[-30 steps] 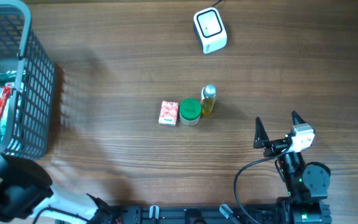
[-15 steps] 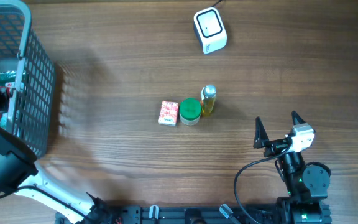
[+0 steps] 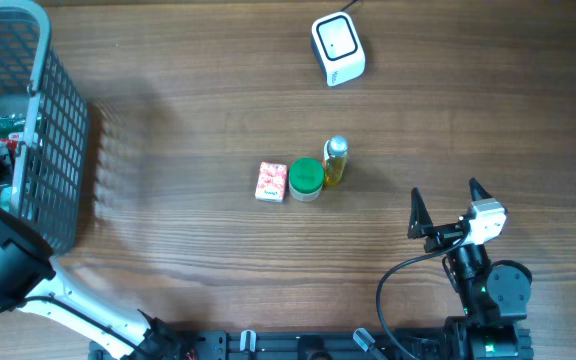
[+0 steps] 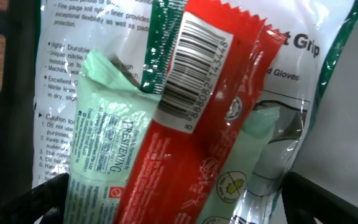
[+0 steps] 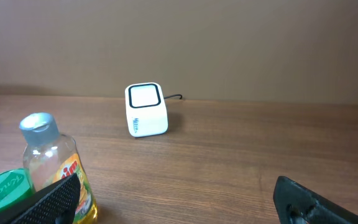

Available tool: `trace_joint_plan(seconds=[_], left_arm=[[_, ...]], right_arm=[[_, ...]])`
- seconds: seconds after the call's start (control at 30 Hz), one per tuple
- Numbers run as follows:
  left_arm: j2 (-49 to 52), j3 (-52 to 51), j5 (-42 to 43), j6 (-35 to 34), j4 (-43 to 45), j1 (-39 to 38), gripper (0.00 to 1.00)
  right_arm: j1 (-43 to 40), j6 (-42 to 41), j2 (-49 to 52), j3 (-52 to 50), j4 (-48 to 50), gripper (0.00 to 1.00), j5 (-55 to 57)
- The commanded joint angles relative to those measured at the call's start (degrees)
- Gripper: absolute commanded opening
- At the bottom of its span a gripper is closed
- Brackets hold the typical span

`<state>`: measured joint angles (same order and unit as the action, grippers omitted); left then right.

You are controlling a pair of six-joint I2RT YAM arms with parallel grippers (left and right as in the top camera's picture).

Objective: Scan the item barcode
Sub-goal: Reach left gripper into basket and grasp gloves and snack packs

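Since a second ago the left arm has swung over the dark grey plastic mesh basket (image 3: 60, 150). In the last half second it has only crept a little. The left pincer (image 4: 185, 202) has finished widening and now stands wide, with nothing gripped. The right pincer (image 3: 445, 192) has not moved; it too is spread wide and empty. On the wooden table (image 3: 188, 250), the small red-and-white box (image 3: 272, 182), the green-lidded round jar (image 3: 306, 179) and the yellow bottle with a silvery cap (image 3: 335, 160) sit as before.

Straight ahead of the left pincer, in the gap between its dark fingers (image 4: 45, 196), lies the red plastic packet with a printed barcode (image 4: 197, 124). Its barcode faces the wrist camera. It slants across a pale green packet (image 4: 107, 143) and a white printed glove bag (image 4: 291, 74) inside the basket. Whether the fingers touch it I cannot tell. The white cube-shaped scanner (image 3: 338, 48) stands well apart from the right pincer, ahead and slightly to its left.
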<state>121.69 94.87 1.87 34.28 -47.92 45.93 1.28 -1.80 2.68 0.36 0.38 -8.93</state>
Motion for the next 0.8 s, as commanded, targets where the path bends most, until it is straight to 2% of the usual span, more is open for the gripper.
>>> trace_joint_plan(seconds=[0.0, 0.2, 0.43, 0.47, 0.53, 0.63, 0.67, 0.73, 0.77], left_arm=[[1.1, -0.3, 2.2, 2.6, 0.2, 0.7, 1.00], [1.1, -2.3, 3.7, 5.7, 0.7, 0.9, 1.00], [1.1, -7.1, 3.2, 7.7, 5.7, 0.9, 1.00], [1.1, -7.5, 3.2, 7.7, 6.3, 0.9, 0.95], [1.1, -9.0, 3.0, 7.7, 7.8, 0.9, 0.75], [1.1, -9.8, 3.0, 7.6, 8.5, 0.9, 0.54], [1.1, -9.8, 3.1, 7.3, 8.4, 0.9, 0.35], [1.1, -9.8, 3.1, 7.3, 8.2, 0.9, 0.06], [1.1, -9.8, 3.1, 7.3, 8.2, 0.8, 0.04]], right_arm=[[-0.3, 0.2, -0.1, -0.1, 0.2, 1.00, 0.1], [-0.3, 0.2, -0.1, -0.1, 0.2, 1.00, 0.1], [-0.3, 0.2, -0.1, -0.1, 0.2, 1.00, 0.1], [-0.3, 0.2, -0.1, -0.1, 0.2, 1.00, 0.1], [-0.3, 0.2, -0.1, -0.1, 0.2, 1.00, 0.1], [-0.3, 0.2, -0.1, -0.1, 0.2, 1.00, 0.1], [-0.3, 0.2, -0.1, -0.1, 0.2, 1.00, 0.1], [-0.3, 0.2, -0.1, -0.1, 0.2, 1.00, 0.1], [-0.3, 0.2, -0.1, -0.1, 0.2, 1.00, 0.1]])
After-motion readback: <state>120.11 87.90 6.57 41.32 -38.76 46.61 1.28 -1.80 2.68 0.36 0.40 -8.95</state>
